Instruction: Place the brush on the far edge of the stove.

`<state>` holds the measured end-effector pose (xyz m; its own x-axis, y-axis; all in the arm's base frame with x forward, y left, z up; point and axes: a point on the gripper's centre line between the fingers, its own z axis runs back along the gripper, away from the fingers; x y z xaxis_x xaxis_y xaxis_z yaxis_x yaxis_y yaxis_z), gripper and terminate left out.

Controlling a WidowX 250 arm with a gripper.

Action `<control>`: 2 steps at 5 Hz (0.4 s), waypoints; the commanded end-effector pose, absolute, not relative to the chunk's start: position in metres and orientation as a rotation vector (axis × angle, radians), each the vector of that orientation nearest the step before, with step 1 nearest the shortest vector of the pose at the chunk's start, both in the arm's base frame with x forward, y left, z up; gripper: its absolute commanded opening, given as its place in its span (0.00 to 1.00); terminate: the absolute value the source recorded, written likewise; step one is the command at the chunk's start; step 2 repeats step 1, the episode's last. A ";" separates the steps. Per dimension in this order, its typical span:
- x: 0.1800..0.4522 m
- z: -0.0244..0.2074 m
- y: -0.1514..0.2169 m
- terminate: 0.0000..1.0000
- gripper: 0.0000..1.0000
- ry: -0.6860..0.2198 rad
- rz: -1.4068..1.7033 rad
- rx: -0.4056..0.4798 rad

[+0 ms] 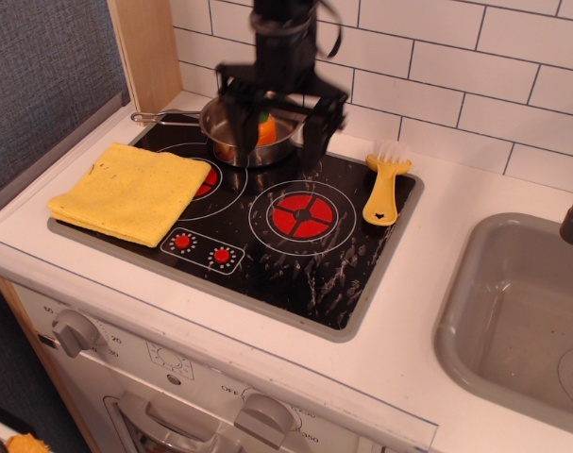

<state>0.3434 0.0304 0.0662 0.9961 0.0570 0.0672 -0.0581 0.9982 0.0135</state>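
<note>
The white worktop (pixel 456 311) carries everything, and the grey sink (pixel 517 316) sunk into its right side looks bare inside as far as the view shows. The black stove (pixel 295 260) fills the middle, with its red burner (pixel 302 217) and two red knob marks near the front. A folded yellow cloth (pixel 130 189) lies over the stove's left part, covering most of the left burner. At the back left sits a steel pot (pixel 253 137), handle pointing left, and inside it I can see only a sliver of something orange (pixel 264 127), since my own arm blocks the rest. My hand (pixel 278 121) hangs over that pot with its fingers (pixel 232 113) spread wide apart, one in front of the pot as I see it, the other to the right of it, holding nothing; whether a finger touches the rim I cannot tell. The brush (pixel 384 184) lies well to my right on the stove's far right corner, white bristles toward the tiled wall, rounded handle end pointing to the front, apart from my hand.
</note>
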 end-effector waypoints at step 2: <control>0.348 0.092 0.032 1.00 1.00 -0.139 0.058 0.021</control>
